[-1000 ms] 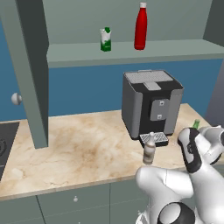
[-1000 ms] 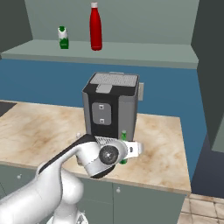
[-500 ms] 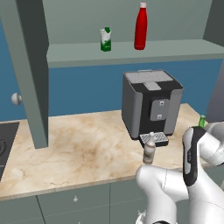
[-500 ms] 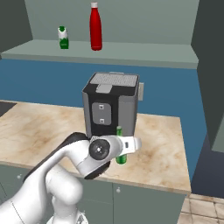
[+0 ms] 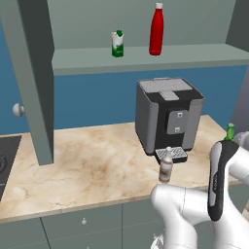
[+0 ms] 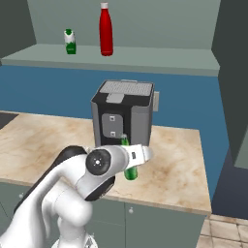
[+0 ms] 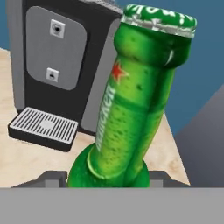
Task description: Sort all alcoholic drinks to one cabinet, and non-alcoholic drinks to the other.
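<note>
The slim green glass bottle [image 7: 135, 100] is seen close up in the hand view, rising from between the finger tips at the bottom edge and leaning slightly to the right, its cap at the top of the view. In the right base view the same bottle [image 6: 129, 170] is partly covered by the white hand, with its neck showing above and its base below; it appears lifted off the marbled beige counter [image 6: 179, 169], just in front of the dark grey coffee machine [image 6: 123, 116]. The gripper [image 6: 131, 160] is clamped on the bottle (the finger tips themselves are mostly hidden behind it). In the left base view only the bottle's green top [image 5: 230, 131] is visible above the arm.

The pale grey-beige bottle with a light cap [image 5: 166, 166] stands upright on the counter just beside the machine's drip tray. On the open grey-green shelf [image 5: 146, 57] above, the small green-and-white carton [image 5: 117, 44] and the tall red bottle with a white cap [image 5: 156, 30] are set apart from one another.
</note>
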{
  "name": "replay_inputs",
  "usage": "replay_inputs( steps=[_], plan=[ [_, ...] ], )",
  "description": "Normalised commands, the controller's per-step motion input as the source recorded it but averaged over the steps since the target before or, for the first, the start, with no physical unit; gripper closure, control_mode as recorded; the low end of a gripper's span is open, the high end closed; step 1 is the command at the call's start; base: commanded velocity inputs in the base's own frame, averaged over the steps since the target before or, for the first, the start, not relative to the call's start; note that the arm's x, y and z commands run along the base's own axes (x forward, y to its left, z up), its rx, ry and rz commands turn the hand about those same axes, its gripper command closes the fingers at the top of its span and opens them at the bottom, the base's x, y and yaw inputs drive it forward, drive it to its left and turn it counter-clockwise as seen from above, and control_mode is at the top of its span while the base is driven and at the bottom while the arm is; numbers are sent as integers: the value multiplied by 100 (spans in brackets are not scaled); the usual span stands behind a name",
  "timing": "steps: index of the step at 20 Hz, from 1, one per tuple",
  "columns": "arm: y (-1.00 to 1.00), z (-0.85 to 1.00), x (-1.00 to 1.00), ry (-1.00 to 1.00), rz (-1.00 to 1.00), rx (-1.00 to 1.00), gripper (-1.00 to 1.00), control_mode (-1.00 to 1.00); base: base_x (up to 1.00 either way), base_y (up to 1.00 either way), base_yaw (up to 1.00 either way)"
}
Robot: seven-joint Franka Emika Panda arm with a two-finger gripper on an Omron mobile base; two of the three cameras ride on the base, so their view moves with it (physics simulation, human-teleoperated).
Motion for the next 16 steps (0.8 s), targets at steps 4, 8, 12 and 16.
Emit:
replay_inputs(
  steps=[4,8,12,16],
  plan=[
    [25,42,-24,9,5,-3,100,-100,0,0,0],
    [29,40,-22,11,4,-2,100,-100,0,0,0],
    [29,39,-22,7,2,-1,100,-100,0,0,0],
    [30,37,-24,1,3,-2,100,-100,0,0,0]
  ],
)
